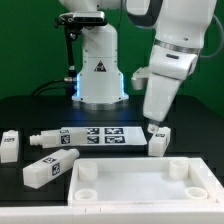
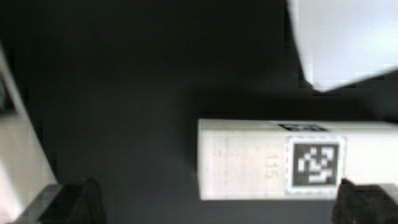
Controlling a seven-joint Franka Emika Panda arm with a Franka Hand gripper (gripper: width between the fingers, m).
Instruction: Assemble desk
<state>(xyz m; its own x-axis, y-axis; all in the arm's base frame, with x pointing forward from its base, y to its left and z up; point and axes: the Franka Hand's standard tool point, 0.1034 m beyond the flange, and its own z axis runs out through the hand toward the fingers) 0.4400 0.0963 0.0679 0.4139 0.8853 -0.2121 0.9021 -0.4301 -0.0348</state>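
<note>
Top [image 1: 140, 192] lies flat on the table [image 1: 25, 120] at the near edge, rim up. Its long axis runs from the exterior view's left to its right, with round sockets at the corners.

Four loose legs, none joined to top:
- At the exterior view's left edge: first leg [image 1: 10, 146], seen as a short block.
- Next to it: second leg [image 1: 50, 140], on its side, long axis roughly left-right, one end over the marker board's left part.
- Nearer the camera: third leg [image 1: 48, 170], on its side and tilted, one end pointing toward top's left corner, near it but apart.
- At the marker board's right end: fourth leg [image 1: 159, 141], just beyond top's far rim, with a tag face showing. Cannot tell its long axis from this view.

Gripper [image 1: 153, 122] hangs right over fourth leg, arm slanted.

In the wrist view, the gripper [image 2: 217, 205] has its fingers [image 2: 71, 203] spread wide with nothing held. Fourth leg [image 2: 285, 160] lies below them, tag up and offset toward one finger, with one end running out of frame. Cannot tell whether finger and leg touch.
</note>
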